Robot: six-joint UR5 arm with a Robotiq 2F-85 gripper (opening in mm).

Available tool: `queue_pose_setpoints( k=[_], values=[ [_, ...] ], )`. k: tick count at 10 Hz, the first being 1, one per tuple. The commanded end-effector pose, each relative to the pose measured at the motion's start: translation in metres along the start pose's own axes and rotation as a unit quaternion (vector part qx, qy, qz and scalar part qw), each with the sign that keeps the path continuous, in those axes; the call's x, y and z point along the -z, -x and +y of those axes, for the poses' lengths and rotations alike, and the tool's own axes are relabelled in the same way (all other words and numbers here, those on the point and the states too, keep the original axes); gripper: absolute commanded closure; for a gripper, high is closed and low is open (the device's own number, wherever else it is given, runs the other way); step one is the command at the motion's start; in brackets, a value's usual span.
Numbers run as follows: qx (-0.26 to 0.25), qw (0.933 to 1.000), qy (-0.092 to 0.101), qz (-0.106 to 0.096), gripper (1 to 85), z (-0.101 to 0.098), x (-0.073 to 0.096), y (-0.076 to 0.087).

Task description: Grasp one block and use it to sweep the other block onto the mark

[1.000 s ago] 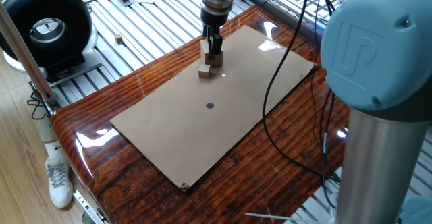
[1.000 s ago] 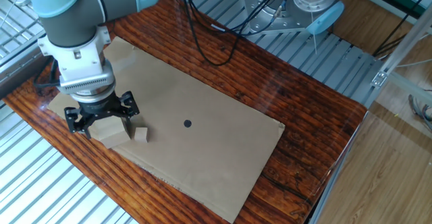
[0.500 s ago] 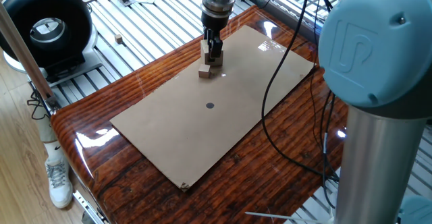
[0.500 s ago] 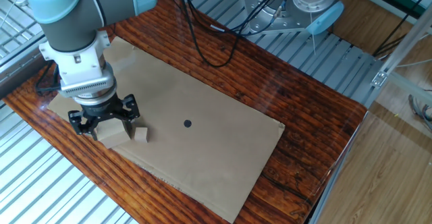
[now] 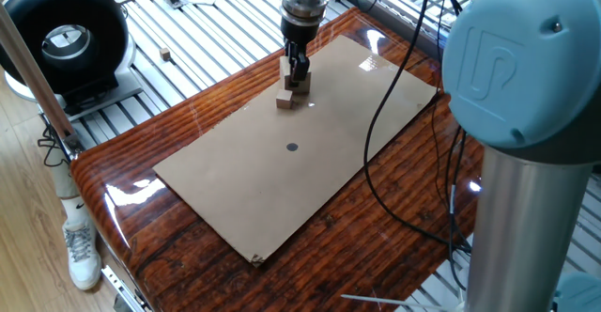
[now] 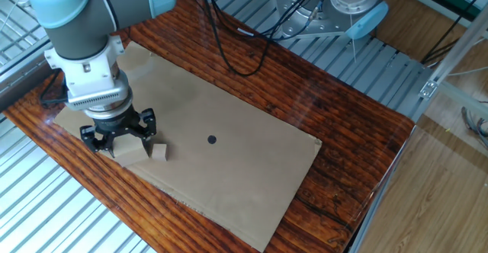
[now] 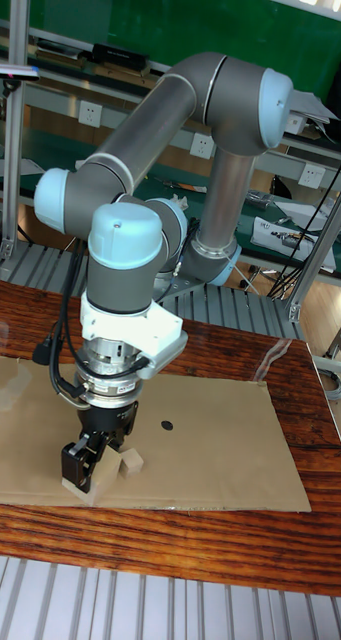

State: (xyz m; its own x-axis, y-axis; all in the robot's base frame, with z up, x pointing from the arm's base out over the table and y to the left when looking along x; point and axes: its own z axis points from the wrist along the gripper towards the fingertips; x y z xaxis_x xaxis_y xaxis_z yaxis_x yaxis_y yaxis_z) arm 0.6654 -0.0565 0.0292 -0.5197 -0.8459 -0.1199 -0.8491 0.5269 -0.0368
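My gripper [image 6: 120,137] stands upright over the far-left part of the cardboard sheet [image 6: 229,177], shut on the larger pale tan block [image 6: 130,151], which rests on the sheet. The small brownish block [image 6: 159,152] lies right beside the pale one, on the side towards the mark; whether they touch I cannot tell. The mark [image 6: 212,139], a small dark dot, sits mid-sheet, a short way beyond the small block. In the one fixed view, gripper [image 5: 297,71], pale block [image 5: 299,85], small block [image 5: 285,101] and mark [image 5: 292,147] form a rough line. The tall view shows gripper [image 7: 91,468], small block [image 7: 133,462] and mark [image 7: 167,425].
The sheet lies on a glossy dark wooden table [image 6: 343,139] ringed by metal slats. A black cable [image 5: 380,115] hangs over the sheet's right side. A round black device [image 5: 64,38] stands off the table at the left. The arm's big blue joint [image 5: 526,58] fills the right foreground.
The gripper with the pale block has crept slightly towards the small block, which has barely shifted towards the mark.
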Motion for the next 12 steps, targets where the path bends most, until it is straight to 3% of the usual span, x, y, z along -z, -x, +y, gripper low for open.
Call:
queue_pose_setpoints(
  k=[1,7,10,12],
  values=[
    [-0.012,0.9999,0.001,-0.005,30.0,-0.001,0.002,0.001],
    [-0.028,0.9994,0.003,-0.02,27.7,0.0,-0.002,0.011],
    [-0.035,0.9991,0.007,-0.023,27.0,-0.002,0.005,0.009],
    [-0.048,0.9978,0.026,-0.038,24.7,0.008,0.005,0.017]
  ],
)
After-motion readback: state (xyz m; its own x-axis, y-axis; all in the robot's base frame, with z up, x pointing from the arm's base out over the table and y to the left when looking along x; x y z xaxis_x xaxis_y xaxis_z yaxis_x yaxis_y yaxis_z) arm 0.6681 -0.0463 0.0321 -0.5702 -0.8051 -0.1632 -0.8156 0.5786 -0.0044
